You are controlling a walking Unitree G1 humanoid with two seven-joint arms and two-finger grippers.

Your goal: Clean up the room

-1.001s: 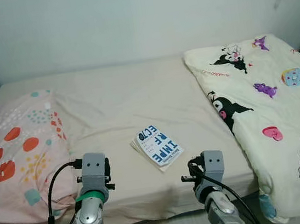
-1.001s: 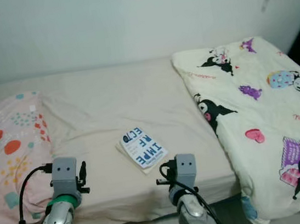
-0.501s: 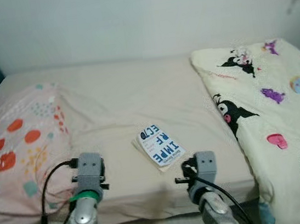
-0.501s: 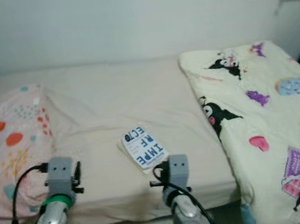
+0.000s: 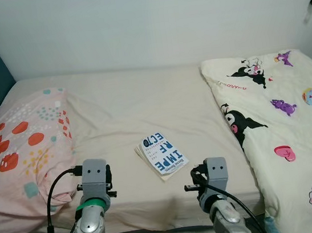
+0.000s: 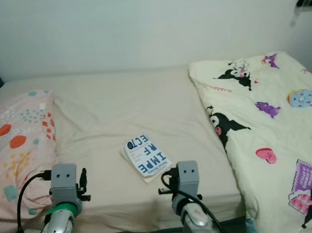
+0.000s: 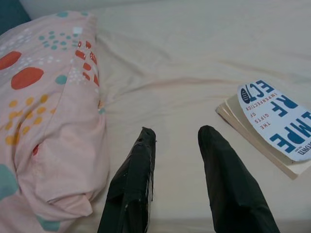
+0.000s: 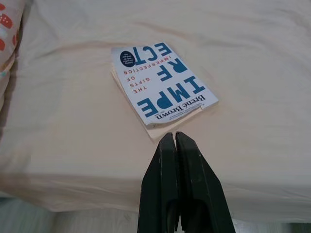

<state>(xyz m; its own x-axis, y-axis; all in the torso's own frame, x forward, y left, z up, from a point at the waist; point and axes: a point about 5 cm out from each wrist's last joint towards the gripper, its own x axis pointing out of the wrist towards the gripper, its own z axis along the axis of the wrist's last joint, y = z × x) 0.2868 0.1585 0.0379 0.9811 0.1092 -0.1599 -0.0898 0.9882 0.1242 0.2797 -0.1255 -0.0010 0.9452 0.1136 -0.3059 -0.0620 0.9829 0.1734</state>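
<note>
You are looking down at a bed (image 5: 142, 101) with a beige sheet, wall behind it. At 9 o'clock a pink pillow (image 5: 20, 151) with red and teal spots is lying along the bed's left side. At 7 o'clock your left gripper (image 7: 177, 141) is hovering over the sheet just beside the pillow's near corner, fingers spread to a moderate gap and holding nothing; a black cable (image 5: 51, 199) is looping off its wrist. Near centre, slightly toward 6 o'clock, a paperback book (image 5: 161, 155) is lying flat on the sheet, white cover with big blue letters, turned at an angle. In the left wrist view the book (image 7: 269, 124) is sitting at about 3 o'clock from the fingers, apart from them. At 5 o'clock your right gripper (image 8: 175, 138) is hanging over the bed's near edge, fingers pressed together with nothing between them, tips just short of the book's near corner and not touching it. From 1 to 4 o'clock a cream blanket (image 5: 285, 116) with cartoon prints is covering the bed's right side and draping over the near edge.
</note>
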